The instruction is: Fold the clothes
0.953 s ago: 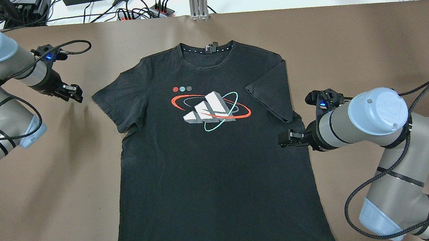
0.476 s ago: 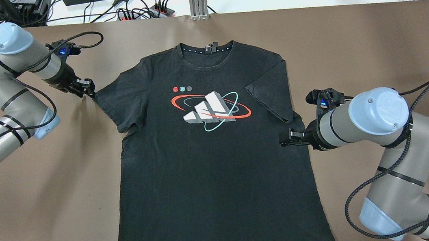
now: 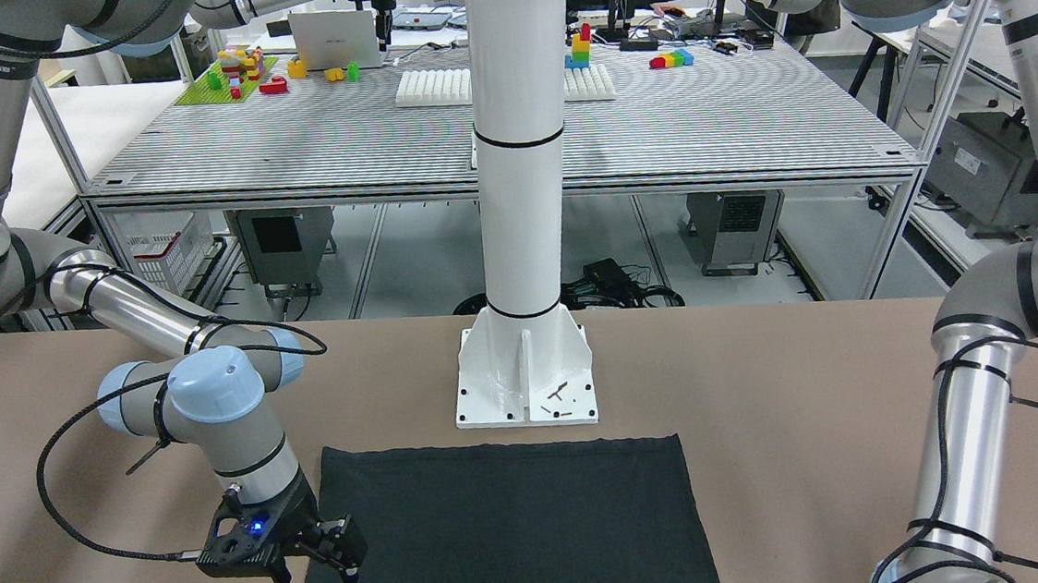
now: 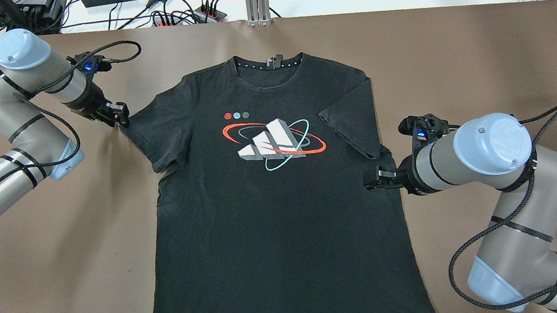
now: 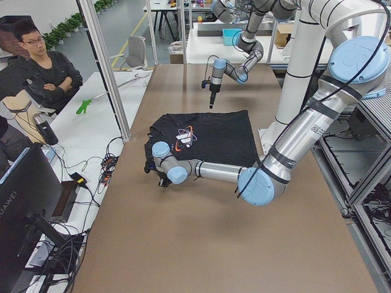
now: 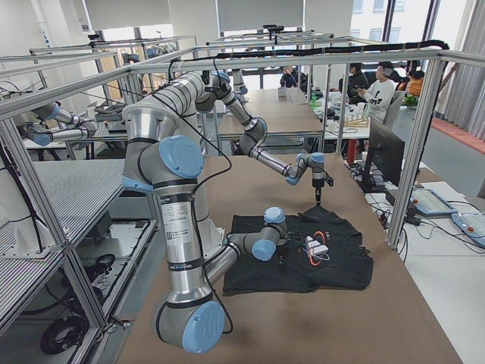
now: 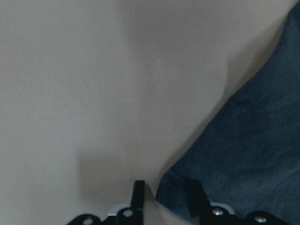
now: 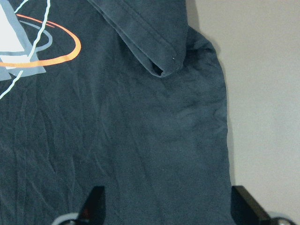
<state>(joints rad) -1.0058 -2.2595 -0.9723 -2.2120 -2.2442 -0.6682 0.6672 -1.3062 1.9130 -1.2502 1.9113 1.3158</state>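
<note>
Left gripper [image 4: 120, 118], parted, astride T-shirt [image 4: 266, 232] sleeve

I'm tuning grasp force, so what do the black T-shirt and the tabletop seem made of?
T-shirt: thin soft knit, likely cotton; matte, finely wrinkled, stitched hems.
Tabletop: matte brown sheet, perhaps paper or vinyl; flat, glare-free.

We record even, diffuse overhead light; the worktop [image 4: 61, 289] carries only faint, soft-edged shadows. The left wrist view is dim and blurred throughout, left fingers [image 7: 138, 190] out of focus. The right wrist view is sharper: shirt [image 8: 140, 140] creases resolve, right fingers [image 8: 96, 200] soft. Windows [image 6: 356, 23] glare in the exterior right view.
</note>
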